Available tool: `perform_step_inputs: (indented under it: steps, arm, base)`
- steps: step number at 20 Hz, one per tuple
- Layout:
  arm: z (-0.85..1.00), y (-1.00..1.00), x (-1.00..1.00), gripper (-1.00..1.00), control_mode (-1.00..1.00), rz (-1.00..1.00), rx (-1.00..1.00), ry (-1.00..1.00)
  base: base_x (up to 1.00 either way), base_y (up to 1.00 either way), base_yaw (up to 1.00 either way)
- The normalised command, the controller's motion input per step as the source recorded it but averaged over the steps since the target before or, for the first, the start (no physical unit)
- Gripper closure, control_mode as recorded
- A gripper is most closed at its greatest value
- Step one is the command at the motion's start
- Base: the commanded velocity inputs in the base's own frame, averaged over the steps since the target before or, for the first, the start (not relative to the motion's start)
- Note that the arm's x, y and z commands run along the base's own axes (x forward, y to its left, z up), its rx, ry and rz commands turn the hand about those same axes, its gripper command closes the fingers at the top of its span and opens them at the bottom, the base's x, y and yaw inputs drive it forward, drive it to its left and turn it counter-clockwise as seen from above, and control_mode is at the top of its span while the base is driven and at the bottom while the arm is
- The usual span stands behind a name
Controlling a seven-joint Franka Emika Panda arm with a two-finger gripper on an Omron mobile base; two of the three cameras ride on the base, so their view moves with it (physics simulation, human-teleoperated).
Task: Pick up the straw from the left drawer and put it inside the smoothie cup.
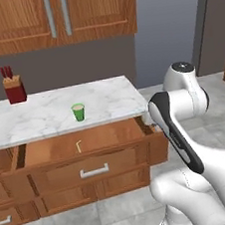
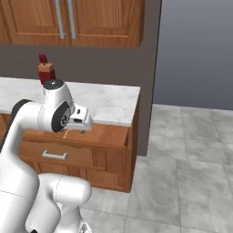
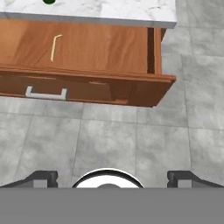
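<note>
A: One drawer pulled out: the top right drawer (image 1: pixel 140 153), silver bar handle (image 1: pixel 94 171) on its front, sitting under the marble counter (image 1: pixel 35 119).

B: Straw?

A: The straw (image 3: pixel 54 46) lies flat on the drawer's wood bottom, left of middle, bent tip at one end. Nothing touching it. It also shows in the left base view (image 1: pixel 79 146) and, partly hidden behind the arm, in the right base view (image 2: pixel 65 134).

B: Cup?

A: The smoothie cup (image 1: pixel 78 112) stands upright on the counter near the front edge, above the drawer, well apart from the red knife block (image 1: pixel 14 86) at the back wall.

B: Gripper state?

A: The gripper (image 3: pixel 112 179) has its fingertips (image 3: pixel 43 178) spread wide, nothing between them. It hangs over the grey floor tiles in front of the drawer, apart from the straw.

B: Anything else?

A: Wood wall cabinets (image 1: pixel 52 17) above the counter.
</note>
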Motion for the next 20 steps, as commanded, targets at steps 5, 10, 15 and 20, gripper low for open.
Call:
perform_step_inputs:
  steps: [5, 10, 15, 20]
  arm:
    - [0.0, 0.0, 0.0, -1.0, 1.0, 0.0, 0.0, 0.0]
    - [0.0, 0.0, 0.0, -1.0, 1.0, 0.0, 0.0, 0.0]
    - [0.0, 0.0, 0.0, -1.0, 1.0, 0.0, 0.0, 0.0]
    - [0.0, 0.0, 0.0, -1.0, 1.0, 0.0, 0.0, 0.0]
  base:
    - [0.0, 0.78, 0.0]
    - [0.01, 0.59, -0.02]
    - [0.04, 0.38, -0.02]
    - [0.13, 0.31, -0.03]
